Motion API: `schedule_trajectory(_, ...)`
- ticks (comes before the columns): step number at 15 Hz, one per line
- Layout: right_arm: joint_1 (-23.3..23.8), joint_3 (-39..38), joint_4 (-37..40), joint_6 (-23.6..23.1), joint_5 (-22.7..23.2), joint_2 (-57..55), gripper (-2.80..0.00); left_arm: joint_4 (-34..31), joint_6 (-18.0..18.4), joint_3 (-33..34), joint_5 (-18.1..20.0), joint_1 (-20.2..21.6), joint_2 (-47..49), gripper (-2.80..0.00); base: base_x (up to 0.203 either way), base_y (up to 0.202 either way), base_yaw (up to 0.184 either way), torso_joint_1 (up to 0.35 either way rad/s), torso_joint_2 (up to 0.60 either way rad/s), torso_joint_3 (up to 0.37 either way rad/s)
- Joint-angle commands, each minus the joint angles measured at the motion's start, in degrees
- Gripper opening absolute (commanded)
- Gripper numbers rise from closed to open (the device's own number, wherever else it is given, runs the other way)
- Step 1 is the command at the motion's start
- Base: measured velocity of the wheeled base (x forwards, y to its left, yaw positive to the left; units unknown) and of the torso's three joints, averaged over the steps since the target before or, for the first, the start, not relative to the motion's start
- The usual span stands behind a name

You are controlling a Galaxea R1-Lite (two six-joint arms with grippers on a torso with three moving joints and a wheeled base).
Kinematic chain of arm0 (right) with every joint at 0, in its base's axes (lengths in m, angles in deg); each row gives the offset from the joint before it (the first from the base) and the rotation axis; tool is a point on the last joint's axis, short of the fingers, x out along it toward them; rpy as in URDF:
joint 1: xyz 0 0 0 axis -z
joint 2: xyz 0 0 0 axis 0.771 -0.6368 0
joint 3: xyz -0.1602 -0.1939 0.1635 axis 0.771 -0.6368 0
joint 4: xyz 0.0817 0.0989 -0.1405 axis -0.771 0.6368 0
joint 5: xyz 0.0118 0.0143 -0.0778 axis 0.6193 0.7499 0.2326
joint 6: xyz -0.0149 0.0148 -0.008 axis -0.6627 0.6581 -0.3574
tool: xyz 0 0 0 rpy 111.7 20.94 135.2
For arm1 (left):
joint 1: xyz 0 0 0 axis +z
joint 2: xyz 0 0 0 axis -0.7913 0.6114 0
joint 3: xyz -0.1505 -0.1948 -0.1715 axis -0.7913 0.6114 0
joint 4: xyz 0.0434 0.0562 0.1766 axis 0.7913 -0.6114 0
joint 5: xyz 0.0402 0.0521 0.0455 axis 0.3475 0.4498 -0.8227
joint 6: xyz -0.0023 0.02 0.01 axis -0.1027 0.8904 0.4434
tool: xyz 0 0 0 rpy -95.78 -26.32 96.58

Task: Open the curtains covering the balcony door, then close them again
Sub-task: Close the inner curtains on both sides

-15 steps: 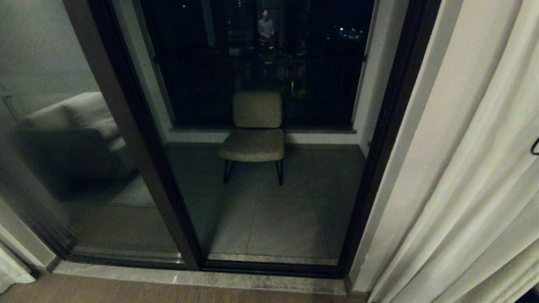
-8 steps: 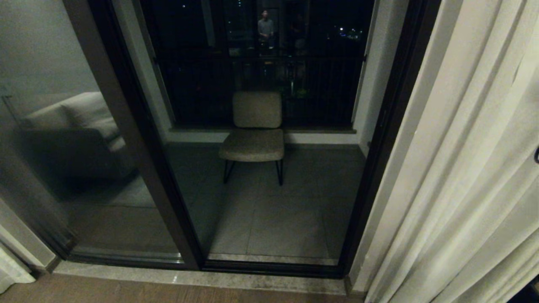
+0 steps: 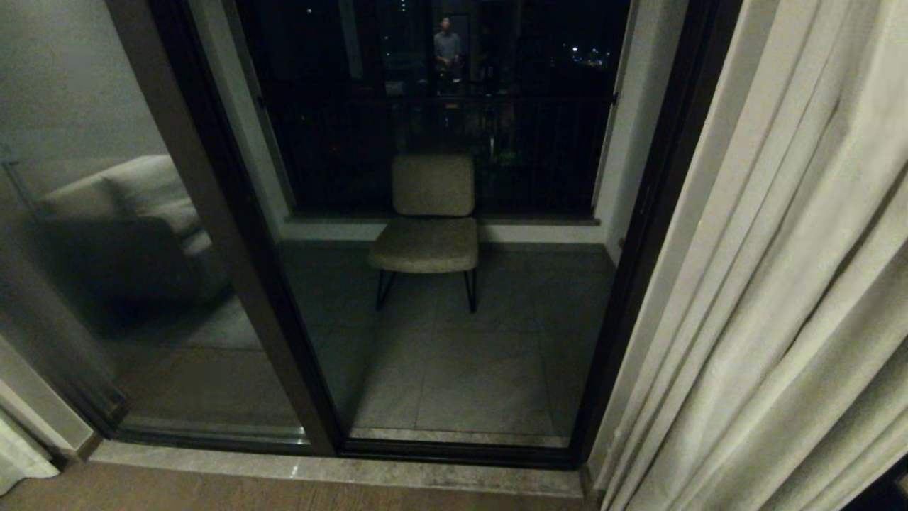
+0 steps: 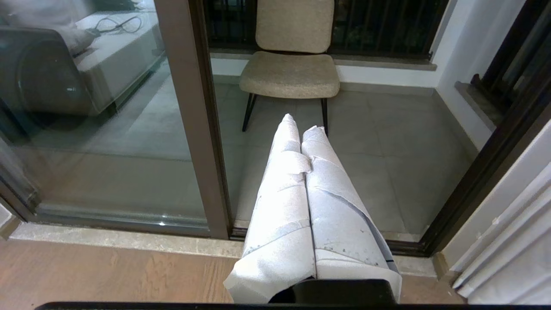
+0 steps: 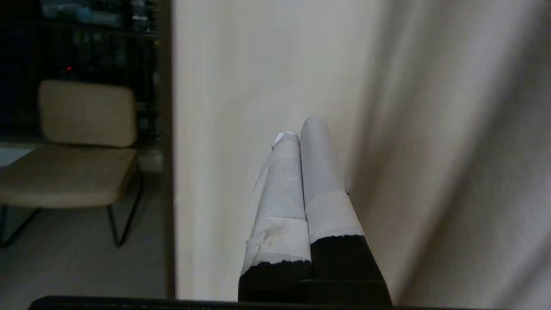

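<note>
- Right gripper (image 5: 299, 129), fingers pressed together and empty, noses against the cream-white pleated curtains (image 3: 787, 284).
- Pleats have spread toward the dark-framed glass balcony door (image 3: 638, 234) since a second ago; closing looks underway.

Head looks down; wrists level (all share chair (image 3: 430, 220)).

Curtains (image 3: 780, 284) cut off by the right edge, blurred in the right wrist view; chair (image 5: 64, 163) cropped there; distant reflected figure (image 3: 447, 46) too small to read.
</note>
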Motion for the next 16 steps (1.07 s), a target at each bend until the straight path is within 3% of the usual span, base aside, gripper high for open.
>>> schedule_trajectory(1, -0.26, -6.33, -0.28, -0.04, 0.05, 7.78, -2.80, 0.00, -0.05, 0.00, -0.02, 0.00, -0.02, -2.80, 0.000, 0.000, 0.000, 0.000, 0.00, 0.000)
schedule_trajectory(5, -0.28, -15.04, 0.18, -0.09, -0.07, 15.31, -2.80, 0.00, -0.05, 0.00, -0.02, 0.00, -0.02, -2.80, 0.000, 0.000, 0.000, 0.000, 0.00, 0.000)
schedule_trajectory(13, -0.92, -30.48, 10.01, -0.44, -1.09, 36.22, -2.80, 0.00, -0.05, 0.00, -0.02, 0.00, -0.02, -2.80, 0.000, 0.000, 0.000, 0.000, 0.00, 0.000)
schedule_trajectory(16, -3.26, -37.81, 11.61, -1.23, -3.10, 43.67, -2.80, 0.00, -0.05, 0.00, -0.02, 0.00, -0.02, -2.80, 0.000, 0.000, 0.000, 0.000, 0.00, 0.000)
